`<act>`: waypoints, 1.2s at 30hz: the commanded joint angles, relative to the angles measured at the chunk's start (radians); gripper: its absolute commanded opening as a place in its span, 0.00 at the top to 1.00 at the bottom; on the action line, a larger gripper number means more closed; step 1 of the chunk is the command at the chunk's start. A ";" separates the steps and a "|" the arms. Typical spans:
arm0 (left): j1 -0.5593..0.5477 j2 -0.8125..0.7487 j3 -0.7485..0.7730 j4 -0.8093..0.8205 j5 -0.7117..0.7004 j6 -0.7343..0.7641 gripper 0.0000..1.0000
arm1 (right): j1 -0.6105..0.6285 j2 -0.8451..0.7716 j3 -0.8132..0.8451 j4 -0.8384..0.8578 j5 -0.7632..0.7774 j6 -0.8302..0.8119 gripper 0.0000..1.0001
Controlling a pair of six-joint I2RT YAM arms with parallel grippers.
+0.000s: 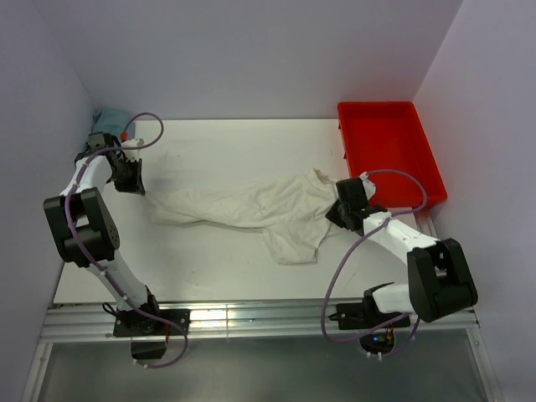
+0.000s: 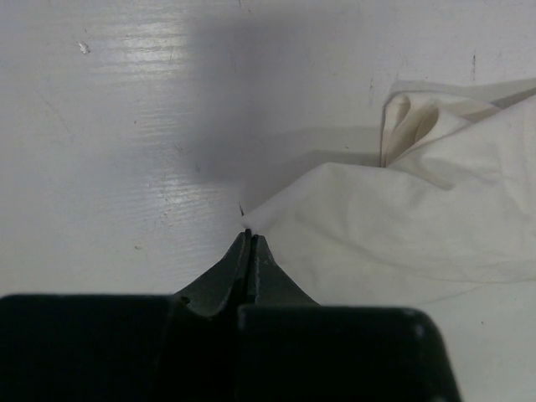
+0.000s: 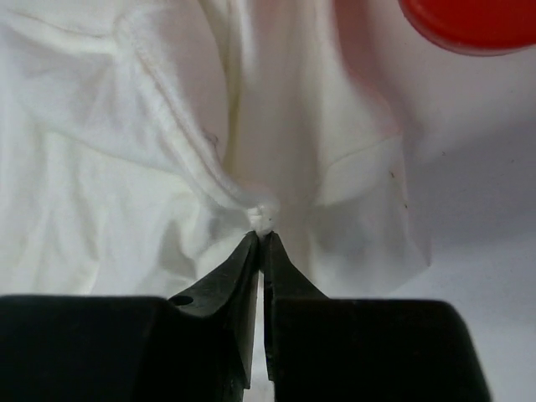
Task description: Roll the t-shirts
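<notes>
Shirt [image 1: 243,209] lies crumpled across the middle of the table [image 1: 234,142], drawn into a long band from left to right, with one flap trailing toward the near edge. The left gripper [image 2: 249,239] has its fingers pressed together on the shirt's left corner. The right gripper [image 3: 262,228] is clamped on a small bunch of cloth at the other end, just beside the red tray [image 1: 389,110]. Holding both ends this way probably serves to pull the cloth taut and flat, since rolling calls for a smooth shirt.
</notes>
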 commanded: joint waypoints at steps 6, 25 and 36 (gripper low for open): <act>0.004 0.003 0.014 -0.017 0.060 0.039 1.00 | -0.016 -0.238 0.223 -0.180 0.004 -0.050 0.99; 0.021 0.075 0.167 -0.193 0.221 0.087 1.00 | -0.263 -0.195 0.625 -0.326 -0.223 -0.140 1.00; 0.012 0.218 0.214 -0.206 0.345 0.075 0.94 | -0.261 -0.196 0.518 -0.257 -0.255 -0.128 1.00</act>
